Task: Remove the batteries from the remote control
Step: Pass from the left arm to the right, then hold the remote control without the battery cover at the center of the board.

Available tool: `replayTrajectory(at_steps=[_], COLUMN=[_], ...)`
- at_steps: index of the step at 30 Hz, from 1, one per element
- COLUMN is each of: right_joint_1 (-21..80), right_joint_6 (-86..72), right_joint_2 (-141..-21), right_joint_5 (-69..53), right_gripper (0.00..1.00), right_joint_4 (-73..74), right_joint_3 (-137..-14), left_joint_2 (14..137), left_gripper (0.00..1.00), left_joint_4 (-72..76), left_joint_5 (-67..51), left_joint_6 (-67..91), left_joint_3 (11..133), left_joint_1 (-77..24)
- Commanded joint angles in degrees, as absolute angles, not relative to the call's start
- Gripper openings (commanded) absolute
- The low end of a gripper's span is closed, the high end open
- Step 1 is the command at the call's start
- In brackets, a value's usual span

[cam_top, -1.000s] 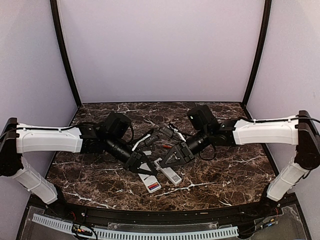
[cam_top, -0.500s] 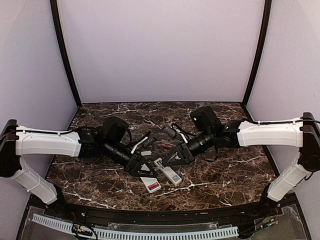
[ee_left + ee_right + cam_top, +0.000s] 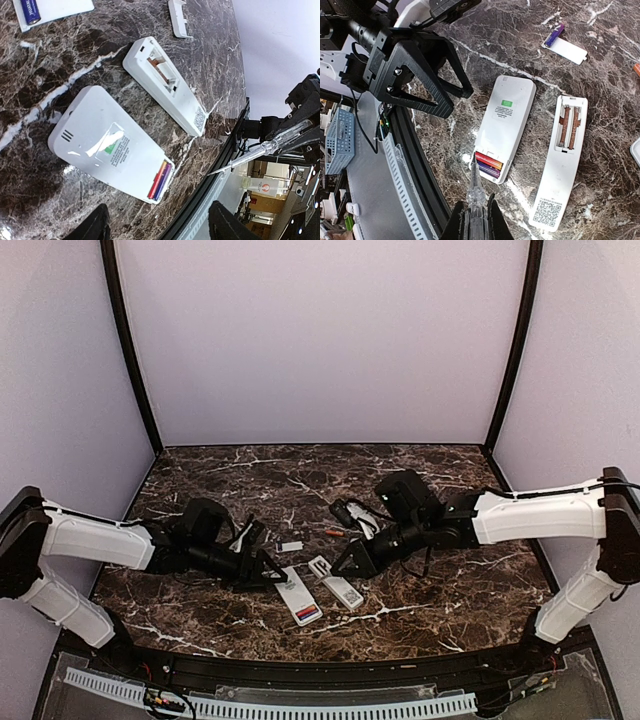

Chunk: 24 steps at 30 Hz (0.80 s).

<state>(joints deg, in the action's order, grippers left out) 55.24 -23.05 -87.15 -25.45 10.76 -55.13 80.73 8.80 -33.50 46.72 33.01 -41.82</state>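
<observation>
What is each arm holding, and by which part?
The right gripper is shut on a clear pointed tool, gripped by its handle end, tip free. The left gripper is open, holding nothing.

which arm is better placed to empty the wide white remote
Right. The right gripper holds a clear pointed tool aimed at the red and purple batteries; the left gripper is open, empty.

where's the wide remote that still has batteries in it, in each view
Top external: the wide remote lies low centre, its batteries at the end nearest the arm bases.
Left wrist: lower centre, batteries at its lower right end.
Right wrist: centre, batteries end just above the clear tool.
Shared landmark: the narrow empty remote lying right beside it in all three views.
</observation>
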Motion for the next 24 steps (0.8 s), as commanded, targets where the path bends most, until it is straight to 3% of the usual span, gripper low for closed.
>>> replayTrajectory(at_steps=[1,24], right_joint_1=[57.3,59.2], right_joint_6=[-22.7,-21.0], right_joint_2=[-90.1,-94.4], right_joint_5=[-19.3,-18.1], right_gripper=[0.00,0.00], right_joint_4=[12.7,17.7], right_joint_3=[-57.0,-59.9], left_joint_2=[84.3,92.1], left_gripper=[0.64,0.41], left_joint_4=[11.1,11.5], left_joint_5=[-34.4,-36.3], left_joint_6=[50.4,50.1], left_joint_3=[32.4,33.5], left_joint_1=[-41.5,-41.5])
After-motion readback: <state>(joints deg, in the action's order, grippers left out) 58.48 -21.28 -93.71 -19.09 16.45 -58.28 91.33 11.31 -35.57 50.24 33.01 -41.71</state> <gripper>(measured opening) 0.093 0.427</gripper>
